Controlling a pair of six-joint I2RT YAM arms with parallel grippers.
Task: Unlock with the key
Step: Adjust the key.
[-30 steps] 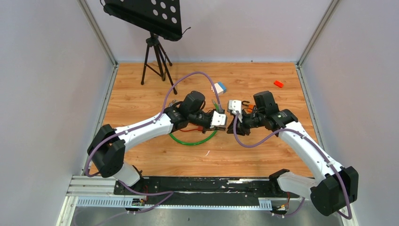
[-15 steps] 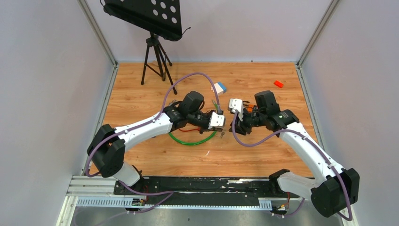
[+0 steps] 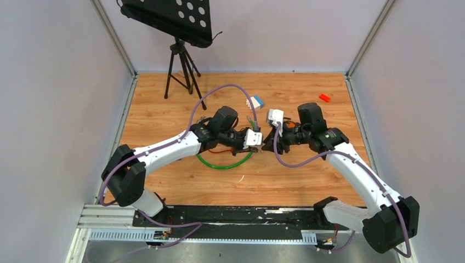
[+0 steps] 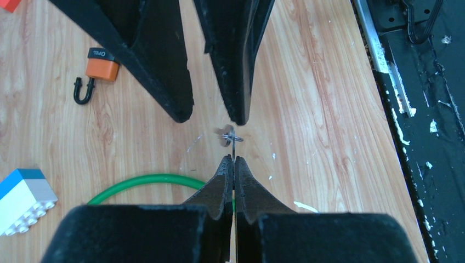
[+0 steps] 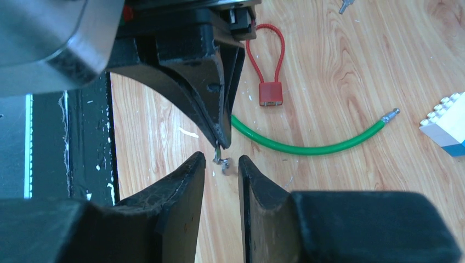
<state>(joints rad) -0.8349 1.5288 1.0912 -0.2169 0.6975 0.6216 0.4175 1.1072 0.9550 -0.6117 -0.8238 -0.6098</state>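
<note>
The right gripper [image 5: 221, 160] has just spread its fingers, now parted either side of the small key [image 4: 231, 136] — the left gripper [image 4: 233, 160] alone pinches it, clenched tight, above the table. Handover isn't done yet — the orange padlock [image 4: 102, 64] lies apart, waiting.

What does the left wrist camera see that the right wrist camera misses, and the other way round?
Only the left wrist view shows the orange padlock. Only the right wrist view shows the red padlock. Both show the small key pinched in the left hand, the right hand open near it, the green cable and the white-and-blue brick.
</note>
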